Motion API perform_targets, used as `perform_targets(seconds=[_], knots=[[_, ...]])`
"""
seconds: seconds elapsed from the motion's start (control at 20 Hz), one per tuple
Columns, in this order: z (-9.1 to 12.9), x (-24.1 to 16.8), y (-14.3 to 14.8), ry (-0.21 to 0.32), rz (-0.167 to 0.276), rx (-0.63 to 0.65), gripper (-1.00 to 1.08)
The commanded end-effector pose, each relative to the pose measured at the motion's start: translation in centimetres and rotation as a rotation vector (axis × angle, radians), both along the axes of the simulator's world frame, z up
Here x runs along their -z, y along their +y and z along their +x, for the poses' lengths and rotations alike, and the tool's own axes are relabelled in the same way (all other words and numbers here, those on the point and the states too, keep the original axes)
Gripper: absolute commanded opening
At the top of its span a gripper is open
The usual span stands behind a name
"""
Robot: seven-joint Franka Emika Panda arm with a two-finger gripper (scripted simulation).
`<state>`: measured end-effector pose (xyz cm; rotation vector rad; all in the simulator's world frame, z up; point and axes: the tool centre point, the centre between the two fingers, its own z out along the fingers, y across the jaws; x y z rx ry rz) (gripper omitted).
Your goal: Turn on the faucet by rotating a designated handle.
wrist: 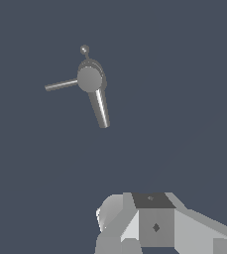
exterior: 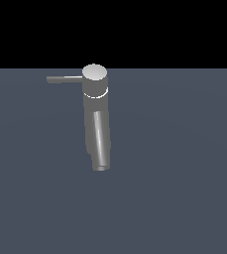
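Jutting horizontally leftward, exterior view: handle point(exterior: 64, 79)

We can count one faucet point(exterior: 95, 94). It has one round flat cap point(exterior: 94, 72) on top, and one thin white ring point(exterior: 94, 95) just under the cap. It has one thick spout point(exterior: 100, 144).

We count one long thin handle point(exterior: 64, 79) sticking out from the side of the top. In the wrist view we also see one more short thin rod with a little round knob point(wrist: 84, 49) on its end.

We see one robot gripper point(wrist: 149, 225), only in the wrist view. There is one flat grey floor point(exterior: 184, 173) under it all.
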<state>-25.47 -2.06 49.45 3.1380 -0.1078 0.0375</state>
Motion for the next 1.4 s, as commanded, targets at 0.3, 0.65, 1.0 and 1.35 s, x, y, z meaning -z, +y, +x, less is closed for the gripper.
perform_targets(seconds=[0.3,0.65,1.0,1.35], knots=[[0.0,0.5,0.3,-0.007,0.009,0.023,-1.0],[0.3,2.2,1.5,-0.033,0.041,0.108,-1.0],[1.0,5.2,3.6,-0.077,0.096,0.254,-1.0],[2.6,8.5,6.1,-0.132,0.162,0.431,-1.0]])
